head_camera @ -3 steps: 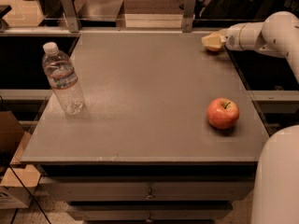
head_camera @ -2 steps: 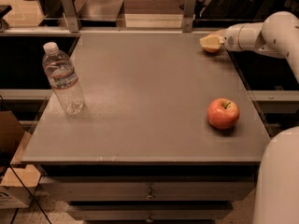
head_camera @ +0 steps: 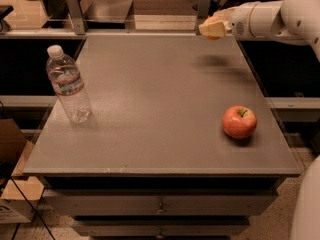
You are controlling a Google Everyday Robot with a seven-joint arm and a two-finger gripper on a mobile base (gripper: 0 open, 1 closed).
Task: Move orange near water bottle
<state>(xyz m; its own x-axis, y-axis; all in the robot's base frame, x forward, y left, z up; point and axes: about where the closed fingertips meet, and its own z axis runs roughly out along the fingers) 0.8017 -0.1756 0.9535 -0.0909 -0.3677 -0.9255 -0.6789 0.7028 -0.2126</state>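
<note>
On the grey table (head_camera: 150,109), a water bottle (head_camera: 68,84) stands left and an apple (head_camera: 239,122) sits right. Over the far right corner, the gripper (head_camera: 210,29) holds the orange (head_camera: 212,20) tight in its jaws.

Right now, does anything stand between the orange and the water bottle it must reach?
Nothing visible does. The tool holds the orange above the far right corner of the table; the water bottle stands at the left edge. The apple sits front right, off that path.
</note>
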